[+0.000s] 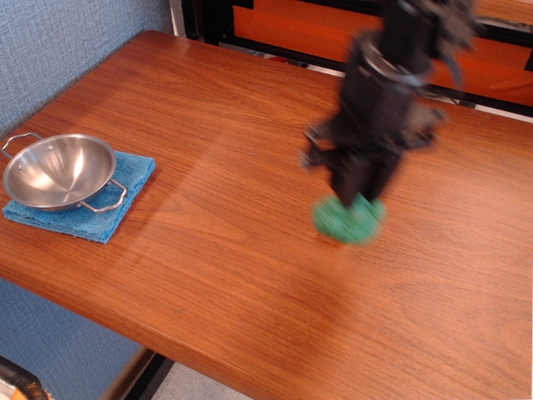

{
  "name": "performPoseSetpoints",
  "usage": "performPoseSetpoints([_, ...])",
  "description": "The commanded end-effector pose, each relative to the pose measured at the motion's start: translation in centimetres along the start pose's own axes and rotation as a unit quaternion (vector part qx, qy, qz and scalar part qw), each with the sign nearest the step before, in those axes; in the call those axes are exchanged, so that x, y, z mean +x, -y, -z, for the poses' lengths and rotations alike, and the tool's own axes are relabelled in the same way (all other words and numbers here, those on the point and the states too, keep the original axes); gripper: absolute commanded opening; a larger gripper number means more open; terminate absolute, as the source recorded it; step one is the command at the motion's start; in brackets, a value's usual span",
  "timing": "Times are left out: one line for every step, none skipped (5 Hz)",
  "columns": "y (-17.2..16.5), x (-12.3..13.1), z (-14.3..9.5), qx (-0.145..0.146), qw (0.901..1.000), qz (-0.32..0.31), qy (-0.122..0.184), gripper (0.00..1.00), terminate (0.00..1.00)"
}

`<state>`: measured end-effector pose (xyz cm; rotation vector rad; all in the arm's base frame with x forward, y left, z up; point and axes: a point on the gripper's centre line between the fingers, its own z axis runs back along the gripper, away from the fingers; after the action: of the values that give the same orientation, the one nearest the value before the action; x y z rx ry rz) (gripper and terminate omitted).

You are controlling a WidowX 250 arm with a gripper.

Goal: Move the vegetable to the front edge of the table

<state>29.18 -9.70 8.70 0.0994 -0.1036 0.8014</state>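
Broccoli (349,221), one piece, pinched by blurred gripper (360,197), low over table (233,250) right of centre. One steel bowl (58,169), empty, on one blue cloth (100,208).

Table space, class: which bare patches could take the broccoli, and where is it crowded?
Bare wood runs along the table's near edge, and between the blue cloth and the vegetable. The left is crowded by the steel bowl; the gripper covers mid-right.
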Motion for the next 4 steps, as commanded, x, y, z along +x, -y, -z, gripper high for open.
performPoseSetpoints([0.0,-3.1,-0.1,-0.043,0.9983,0.037,-0.015,0.00,0.00])
performPoseSetpoints([0.1,-3.4,0.8,-0.035,0.9982,0.043,-0.025,0.00,0.00])
performPoseSetpoints([0.0,-3.5,1.7,-0.019,0.9985,0.041,-0.031,0.00,0.00])
performPoseSetpoints([-0.2,-3.5,1.9,-0.018,0.9983,0.045,-0.032,0.00,0.00])
